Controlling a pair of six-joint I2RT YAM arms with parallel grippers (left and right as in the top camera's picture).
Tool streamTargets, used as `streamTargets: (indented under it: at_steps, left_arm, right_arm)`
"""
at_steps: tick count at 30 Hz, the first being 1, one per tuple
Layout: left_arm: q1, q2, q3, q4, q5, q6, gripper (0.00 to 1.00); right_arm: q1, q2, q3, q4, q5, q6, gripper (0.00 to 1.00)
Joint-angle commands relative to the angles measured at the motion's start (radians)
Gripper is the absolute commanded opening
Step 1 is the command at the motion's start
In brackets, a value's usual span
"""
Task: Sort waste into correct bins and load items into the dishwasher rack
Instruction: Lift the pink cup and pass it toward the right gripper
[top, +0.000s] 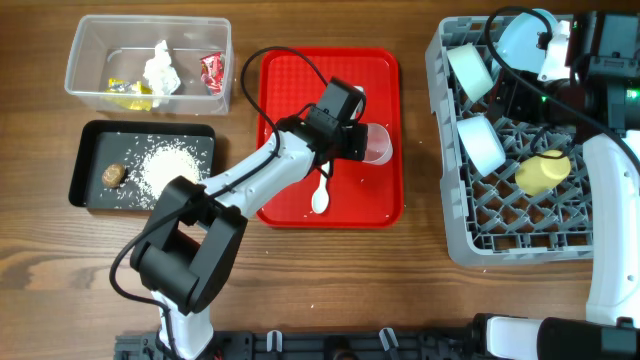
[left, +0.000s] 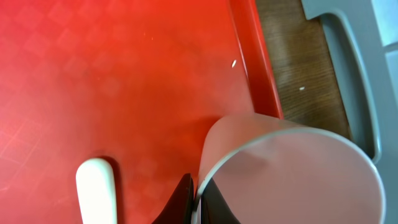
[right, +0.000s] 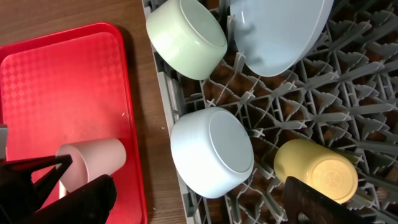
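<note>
My left gripper is shut on the rim of the pink cup, which lies on its side on the red serving tray. The left wrist view shows the fingers pinching the cup wall, with the white spoon beside them. The spoon lies near the tray's front edge. The grey rack holds a pale green bowl, a light-blue bowl, the plate and the yellow cup. My right gripper is open and empty above the rack.
The clear tub at the back left holds yellow and red wrappers and a white tissue. The black tray in front of it holds rice and a brown lump. A few rice grains lie on the red tray and table.
</note>
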Motion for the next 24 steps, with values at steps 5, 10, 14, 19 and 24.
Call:
streamTargets:
  at_steps: [5, 10, 14, 19, 24]
  left_arm:
    - [0.027, -0.097, 0.008, -0.057, 0.045, -0.021, 0.04]
    - [0.137, -0.152, 0.008, -0.057, 0.283, -0.025, 0.04]
    - [0.235, -0.152, 0.008, -0.028, 0.542, -0.028, 0.04]
    - [0.336, -0.152, 0.008, 0.051, 0.928, -0.019, 0.04]
    - [0.373, -0.152, 0.008, 0.131, 1.088, -0.016, 0.04]
  right_arm:
    - [0.002, 0.002, 0.009, -0.008, -0.034, -0.017, 0.88]
    - [0.002, 0.002, 0.009, 0.001, -0.101, -0.019, 0.88]
    - [0.002, 0.003, 0.006, 0.041, -0.303, -0.047, 0.88]
    - [0.002, 0.033, -0.008, 0.095, -0.617, -0.127, 0.88]
    - [0.012, 0.095, -0.041, 0.111, -0.85, -0.242, 0.89]
